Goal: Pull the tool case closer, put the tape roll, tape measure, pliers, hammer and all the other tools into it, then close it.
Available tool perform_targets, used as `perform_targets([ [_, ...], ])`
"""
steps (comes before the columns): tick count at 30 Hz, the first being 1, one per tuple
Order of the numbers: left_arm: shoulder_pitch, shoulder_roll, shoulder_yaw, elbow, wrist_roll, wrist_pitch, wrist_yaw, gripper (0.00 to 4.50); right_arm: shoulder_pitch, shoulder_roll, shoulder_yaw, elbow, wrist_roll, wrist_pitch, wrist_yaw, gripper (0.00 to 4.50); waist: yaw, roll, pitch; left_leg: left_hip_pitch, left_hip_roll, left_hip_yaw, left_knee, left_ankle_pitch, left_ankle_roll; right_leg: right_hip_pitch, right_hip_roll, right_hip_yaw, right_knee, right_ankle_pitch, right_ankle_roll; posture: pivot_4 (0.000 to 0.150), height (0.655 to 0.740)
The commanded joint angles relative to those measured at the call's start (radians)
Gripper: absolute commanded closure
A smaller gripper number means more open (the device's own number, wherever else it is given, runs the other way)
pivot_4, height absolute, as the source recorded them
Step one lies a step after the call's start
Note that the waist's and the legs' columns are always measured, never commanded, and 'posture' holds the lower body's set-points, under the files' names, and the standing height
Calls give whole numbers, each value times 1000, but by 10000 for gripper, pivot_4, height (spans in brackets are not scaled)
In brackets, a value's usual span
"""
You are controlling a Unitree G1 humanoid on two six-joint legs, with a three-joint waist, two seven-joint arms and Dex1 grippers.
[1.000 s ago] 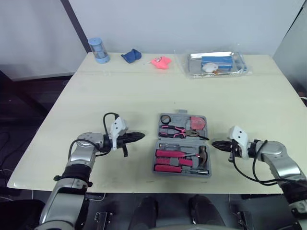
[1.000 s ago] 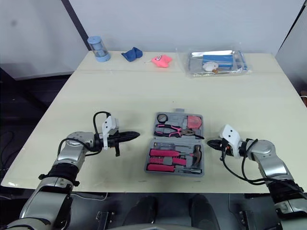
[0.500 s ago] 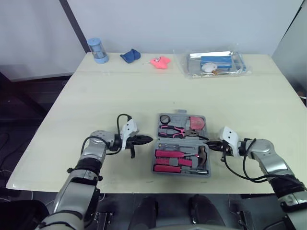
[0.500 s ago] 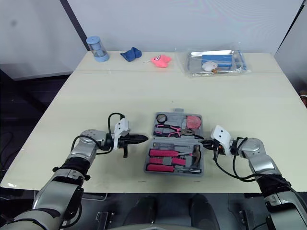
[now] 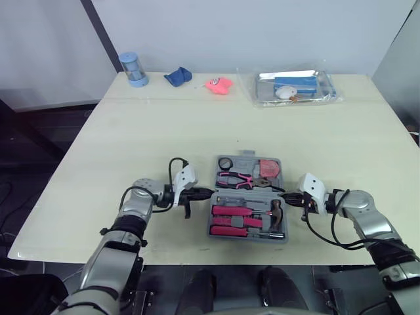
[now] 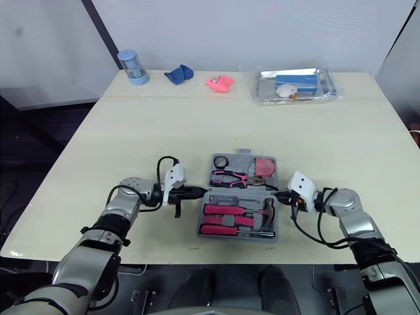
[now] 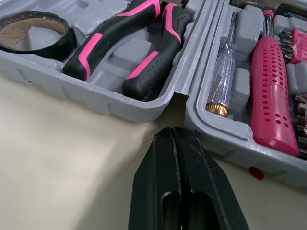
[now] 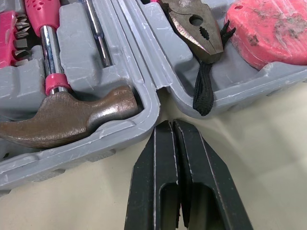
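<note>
Tool case (image 7: 110,103) lies open between left jaws and right jaws, both pinched.

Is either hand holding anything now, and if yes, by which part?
Nothing is held. The left hand and right hand are both shut and empty, each pointing at the hinge of the open tool case.

A test lab, I'd say.
I see one pale desk (image 5: 197,125) against blank white walls (image 5: 262,33).
</note>
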Motion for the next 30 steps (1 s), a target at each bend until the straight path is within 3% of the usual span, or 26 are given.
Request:
perform_targets([
  [1,-23,-9,2,13,8,-6,9,45000,-12,11,-5,-29,10,-22,7,44261,-1,0,0,0,0,0,0,0,0,0,0,0,0,0,0,1500,7400],
  [14,-28,-36,-4,15,16,5,3,45000,-14,31,-7,-45,28,-18,18,44261,0,0,0,0,0,0,0,0,0,0,0,0,0,0,0,1500,7400],
  [30,184,15,-34,-381,-36,214,-76,45000,41,10,4,-119,58,47,100,44261,2,0,0,0,0,0,-1,0,0,0,0,0,0,0,0,1500,7400],
])
